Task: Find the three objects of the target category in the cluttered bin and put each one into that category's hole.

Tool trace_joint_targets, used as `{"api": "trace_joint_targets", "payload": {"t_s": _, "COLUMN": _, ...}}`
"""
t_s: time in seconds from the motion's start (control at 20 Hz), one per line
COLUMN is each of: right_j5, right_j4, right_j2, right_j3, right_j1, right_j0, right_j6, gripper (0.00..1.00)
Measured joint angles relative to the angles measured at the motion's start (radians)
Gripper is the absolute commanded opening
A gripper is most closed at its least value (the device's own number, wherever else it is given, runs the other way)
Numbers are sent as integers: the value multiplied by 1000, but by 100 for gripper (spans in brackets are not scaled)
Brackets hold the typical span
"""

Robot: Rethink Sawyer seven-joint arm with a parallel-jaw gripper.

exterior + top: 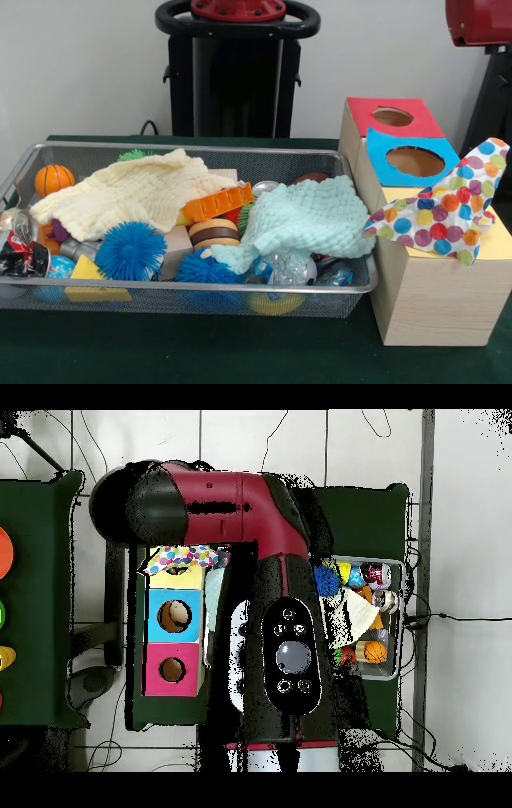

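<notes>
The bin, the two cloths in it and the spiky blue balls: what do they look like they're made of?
The bin looks like shiny metal wire mesh; you see through its walls. The yellow cloth and the mint cloth look like soft woven fabric, matte with a crinkled waffle texture. The spiky blue balls look like soft rubber or silicone, with thin flexible bristles, though I can't confirm softness.

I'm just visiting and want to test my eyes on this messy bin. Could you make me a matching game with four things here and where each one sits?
Things:
1. Polka-dot cloth
2. Orange ball
3. Crushed soda can
4. Pale green cloth

Places:
A. Far left corner of the wire bin
B. Draped over the wooden box
C. Right half of the bin, over other toys
D. Near left end of the bin

Pairs: 1-B, 2-A, 3-D, 4-C
</notes>
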State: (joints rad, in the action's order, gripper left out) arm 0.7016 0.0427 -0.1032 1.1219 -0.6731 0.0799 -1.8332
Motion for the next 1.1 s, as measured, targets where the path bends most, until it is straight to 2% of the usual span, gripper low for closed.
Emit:
{"api": "trace_joint_targets", "payload": {"t_s": 0.45, "right_j5": 5, "right_j4": 56, "right_j2": -1, "right_j3": -37, "right_j1": 16, "right_j0": 1, "right_j6": 0, "gripper": 0}}
{"api": "trace_joint_targets", "payload": {"t_s": 1.1, "right_j5": 18, "right_j4": 65, "right_j2": -9, "right_j3": -46, "right_j1": 30, "right_j0": 17, "right_j6": 0, "gripper": 0}}
